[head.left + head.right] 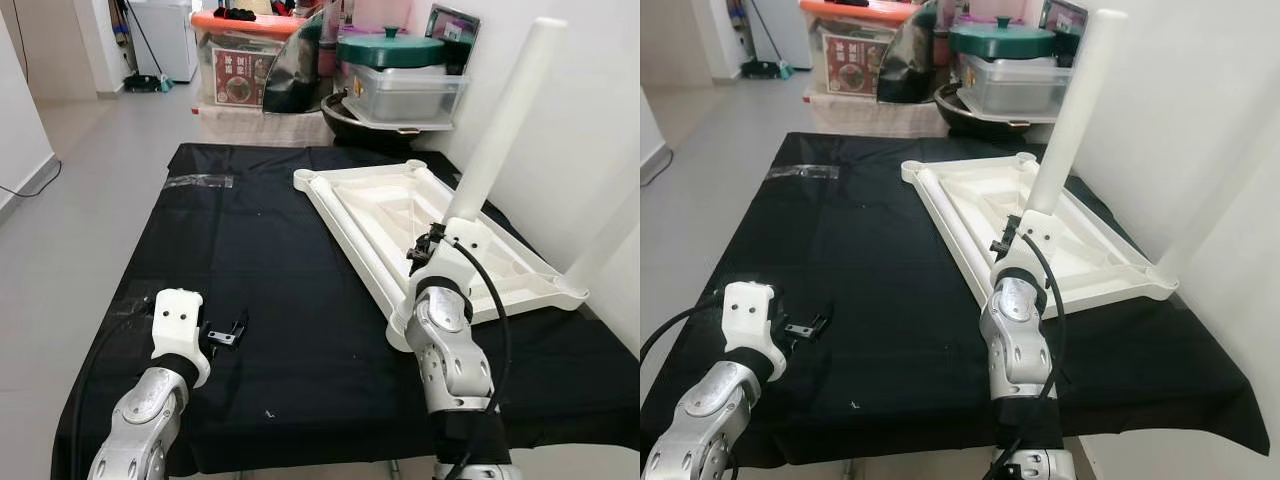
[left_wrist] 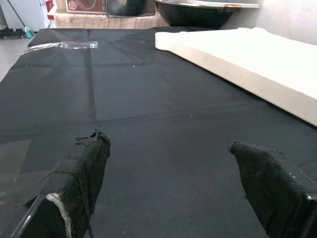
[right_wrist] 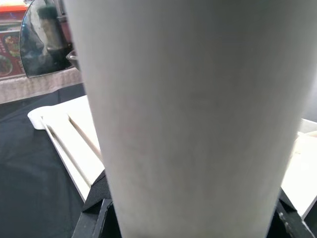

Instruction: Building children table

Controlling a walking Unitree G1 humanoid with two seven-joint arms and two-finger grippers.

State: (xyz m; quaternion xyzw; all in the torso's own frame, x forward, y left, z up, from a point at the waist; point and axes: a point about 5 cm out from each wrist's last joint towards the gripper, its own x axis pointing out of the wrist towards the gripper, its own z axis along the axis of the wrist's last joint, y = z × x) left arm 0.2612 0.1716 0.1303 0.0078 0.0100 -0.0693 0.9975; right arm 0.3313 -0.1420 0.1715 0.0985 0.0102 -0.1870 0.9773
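A white table leg [image 1: 505, 120] is held clamped in the right end effector [image 1: 428, 245] above the inverted tabletop [image 1: 400, 215] on the worktop [image 1: 250, 250], while the left end effector [image 2: 173, 183] rests open and empty; leg insertion into a corner socket is judged next.

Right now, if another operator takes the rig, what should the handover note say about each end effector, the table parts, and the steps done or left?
Right end effector: shut on a white table leg, held tilted above the tabletop.
Left end effector: open and holding nothing, low over the black cloth.
The white tabletop lies upside down on the cloth. No leg stands at its far right corner.
Left: seat the held leg in a corner socket, then any other legs, and turn the table upright.
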